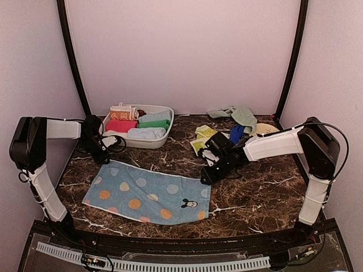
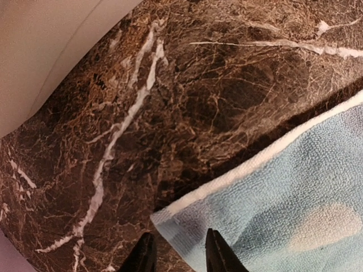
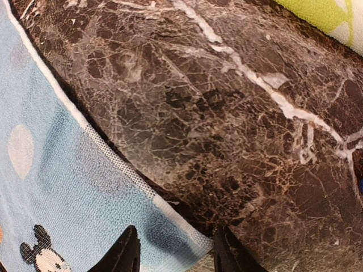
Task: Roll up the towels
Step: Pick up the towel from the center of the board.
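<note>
A light-blue towel with orange and cream spots and a cartoon mouse print lies spread flat on the marble table near the front. My left gripper hangs over its far-left corner. In the left wrist view the jaws stand apart, with the towel corner lying loose between them. My right gripper is at the far-right corner. Its jaws are also open, straddling the white-edged corner of the towel. More towels lie heaped at the back right: mint, yellow-green and dark blue.
A white oval tub at the back left holds several rolled towels. A round beige disc sits at the back right by the heap. The yellow-green towel's edge shows at the top right of the right wrist view. Walls enclose three sides.
</note>
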Controlling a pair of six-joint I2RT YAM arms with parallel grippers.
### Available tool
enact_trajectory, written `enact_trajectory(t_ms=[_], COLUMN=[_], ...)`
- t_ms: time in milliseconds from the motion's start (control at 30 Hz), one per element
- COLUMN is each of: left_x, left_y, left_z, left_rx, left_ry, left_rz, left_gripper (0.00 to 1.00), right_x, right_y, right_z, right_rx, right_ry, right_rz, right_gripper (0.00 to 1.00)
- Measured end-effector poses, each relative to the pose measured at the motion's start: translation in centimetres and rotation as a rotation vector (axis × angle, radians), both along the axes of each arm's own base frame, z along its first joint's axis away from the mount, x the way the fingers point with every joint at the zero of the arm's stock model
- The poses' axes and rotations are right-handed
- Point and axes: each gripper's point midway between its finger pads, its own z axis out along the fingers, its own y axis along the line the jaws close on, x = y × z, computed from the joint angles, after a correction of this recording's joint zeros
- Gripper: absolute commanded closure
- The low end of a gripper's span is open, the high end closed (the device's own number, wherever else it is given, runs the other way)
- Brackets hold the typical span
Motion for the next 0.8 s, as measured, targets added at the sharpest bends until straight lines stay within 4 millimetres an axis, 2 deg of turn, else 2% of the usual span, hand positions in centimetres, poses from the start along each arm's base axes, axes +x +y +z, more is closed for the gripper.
enact_trajectory(t_ms=[233, 433, 500, 600, 700, 733, 800], left_x=[-0.2, 0.3, 0.5, 0.8, 0.8, 0.9, 1.2], left_y=[0.0, 0.0, 0.0, -0.2, -0.5, -0.6, -0.9], left_z=[-1.1, -1.1, -1.1, -1.0, -0.9, -0.9, -0.9], left_rx=[-0.004, -0.020, -0.026, -0.042, -0.060, -0.068, -0.081], left_ry=[0.021, 0.016, 0.016, 0.017, 0.024, 0.026, 0.029], left_rz=[0.007, 0.017, 0.017, 0.013, 0.009, 0.007, 0.003], left_gripper=[0.66, 0.64, 0.63, 0.63, 0.63, 0.63, 0.63], right_x=[-0.2, -0.3, -0.3, -0.4, -0.5, -0.6, -0.7], right_y=[-0.2, -0.2, -0.2, -0.2, -0.3, -0.2, -0.3], right_z=[-0.2, -0.2, -0.2, -0.2, -0.3, -0.3, -0.3], right_rx=[-0.014, -0.019, -0.019, -0.020, -0.020, -0.020, -0.022], right_ry=[0.008, 0.013, 0.016, 0.019, 0.027, 0.029, 0.033], right_rz=[0.007, 0.013, 0.014, 0.014, 0.011, 0.010, 0.008], right_gripper=[0.54, 0.53, 0.57, 0.71, 0.77, 0.75, 0.55])
